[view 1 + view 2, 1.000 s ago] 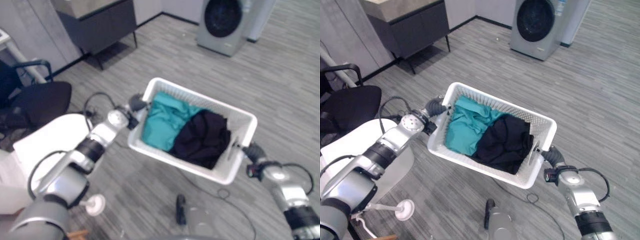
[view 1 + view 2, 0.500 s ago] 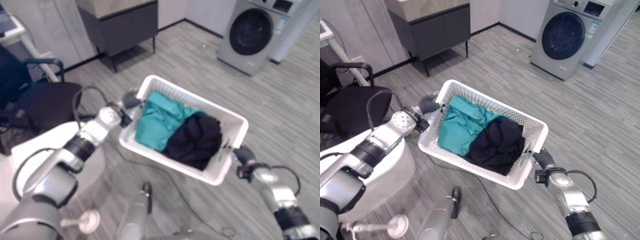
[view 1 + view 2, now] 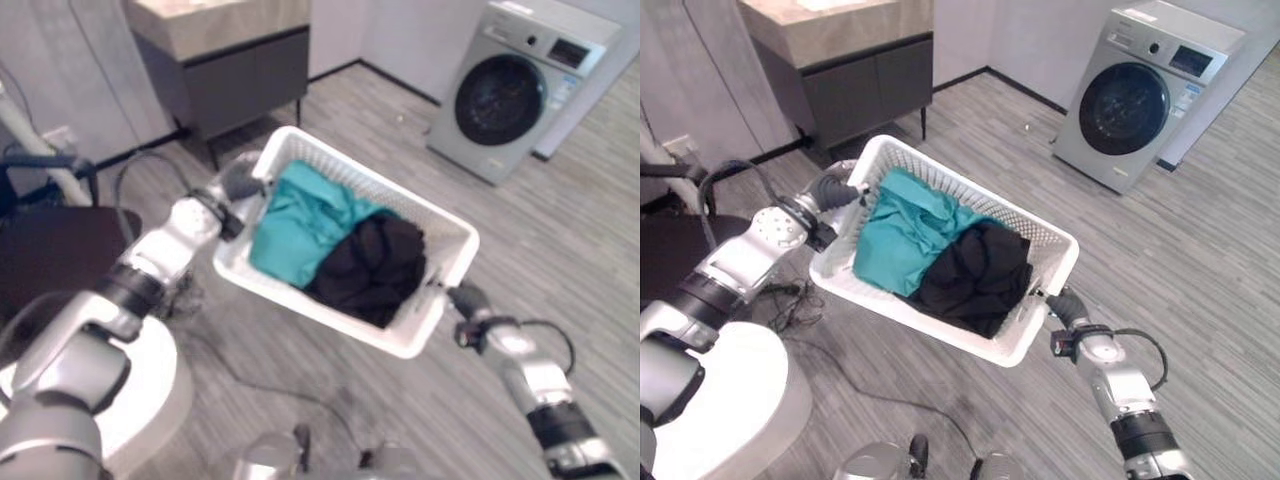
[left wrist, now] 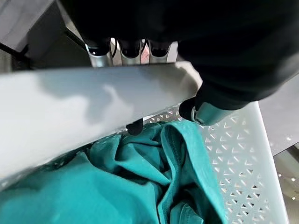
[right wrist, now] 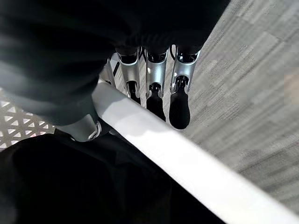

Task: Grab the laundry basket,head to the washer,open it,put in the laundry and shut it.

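Right eye view gives me the clearest count: one white perforated plastic laundry basket (image 3: 1045, 238), carried off the grey plank floor (image 3: 1200, 250) between my two hands, and inside it two pieces of laundry, one teal garment (image 3: 895, 230) at the end nearer my left hand and one black garment (image 3: 975, 275) at the end nearer my right, the two touching in the middle. My left hand (image 3: 830, 190) sits at the basket's short end; in the left wrist view I see its fingers (image 4: 98, 49) over the outside of the white rim and the thumb (image 4: 198, 109) curled under on the inner side, so it is clamped on the rim with the teal cloth just below. My right hand (image 3: 1060, 305) is at the opposite short end; the right wrist view shows its fingers (image 5: 180, 105) hooked over the outer edge of the rim and the thumb (image 5: 84, 130) pressed on the inner side against the black cloth, so it too is closed on the basket. Beyond the basket I count one silver-grey front-loading washing machine (image 3: 1140, 95) with a round dark door, shut, and one dark low cabinet with a pale stone top (image 3: 840, 60) along the wall. A panel on the washer's top corner carries print too small for me to read.
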